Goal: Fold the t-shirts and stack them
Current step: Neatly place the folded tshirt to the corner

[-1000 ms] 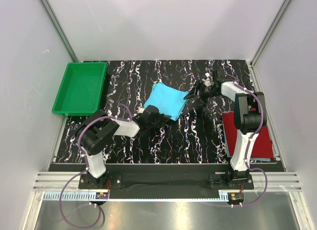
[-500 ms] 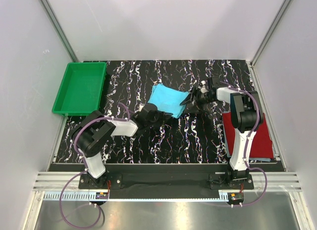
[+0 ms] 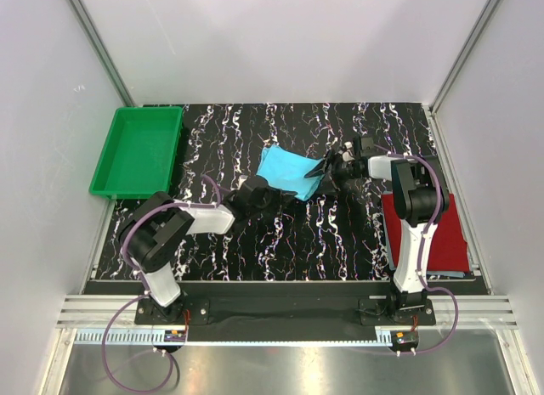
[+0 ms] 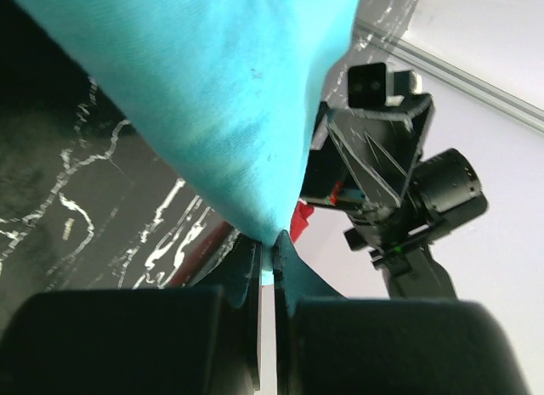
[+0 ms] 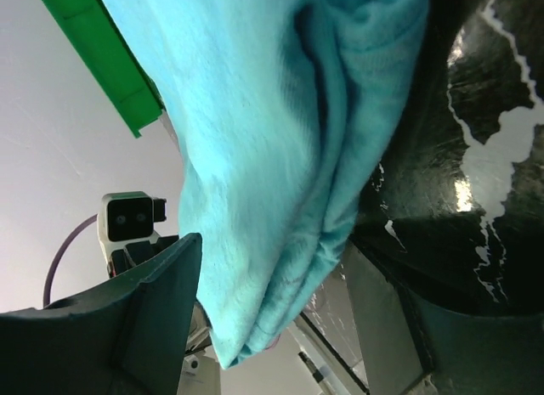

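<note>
The turquoise t-shirt [image 3: 285, 168] lies folded mid-table, its near edge raised. My left gripper [image 3: 269, 194] is at that near-left edge, and in the left wrist view [image 4: 270, 252] it is shut on a pinch of the turquoise cloth [image 4: 221, 98]. My right gripper [image 3: 322, 169] is at the shirt's right edge. In the right wrist view it [image 5: 272, 280] stands open with the thick folded turquoise edge [image 5: 280, 157] hanging between its fingers [image 5: 161, 284], unpinched. The dark red t-shirt [image 3: 450, 242] lies folded at the right table edge, partly under the right arm.
A green plastic tray [image 3: 136, 149] stands at the back left and shows in the right wrist view [image 5: 102, 55]. The black marbled table [image 3: 340, 234] is bordered by grey walls and a metal frame. The two grippers face each other closely across the shirt.
My left gripper has moved up with the cloth, bunching the turquoise shirt narrower. My right gripper has slid left onto the shirt's right edge.
</note>
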